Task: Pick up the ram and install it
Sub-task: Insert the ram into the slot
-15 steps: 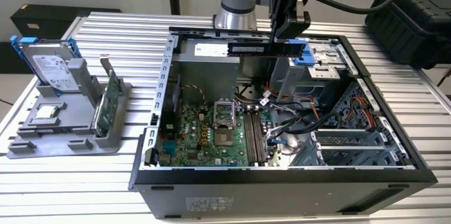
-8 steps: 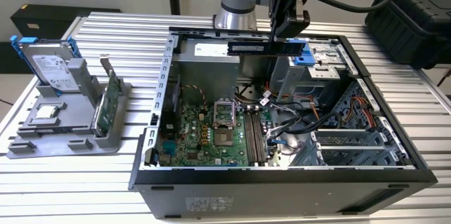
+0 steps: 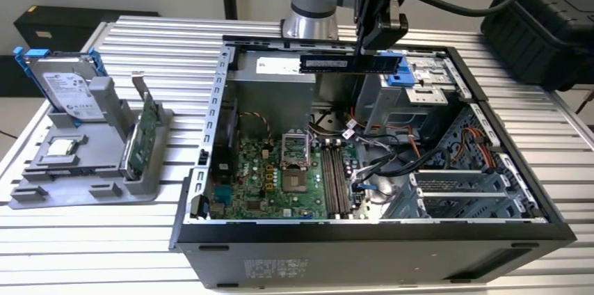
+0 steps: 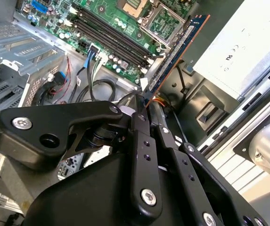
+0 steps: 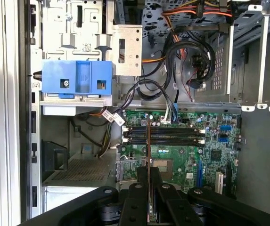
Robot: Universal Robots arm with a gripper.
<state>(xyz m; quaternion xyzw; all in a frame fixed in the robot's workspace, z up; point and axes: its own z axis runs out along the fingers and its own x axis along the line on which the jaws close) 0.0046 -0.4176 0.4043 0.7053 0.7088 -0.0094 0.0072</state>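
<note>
My gripper [image 3: 374,50] is shut on the ram [image 3: 348,63], a long thin stick with black chips and a white label. It hangs level above the rear of the open computer case [image 3: 215,100]. In the second wrist view the ram [image 4: 177,47] sticks out edge-on from the gripper [image 4: 144,101] towards the motherboard. The first wrist view shows the ram [image 5: 148,141] as a thin line running from the gripper [image 5: 149,175] across the long black memory slots [image 5: 165,134]. Those slots [image 3: 334,177] lie well below the stick, on the green motherboard [image 3: 260,184].
A grey stand [image 3: 83,170] on the exterior view's left holds a silver hard drive with blue rails [image 3: 65,90] and a green card [image 3: 139,142]. Inside the case are a blue caddy [image 3: 399,72], cable bundles [image 3: 390,156] and a metal drive cage [image 3: 464,190]. A black hard case [image 3: 547,17] sits at back right.
</note>
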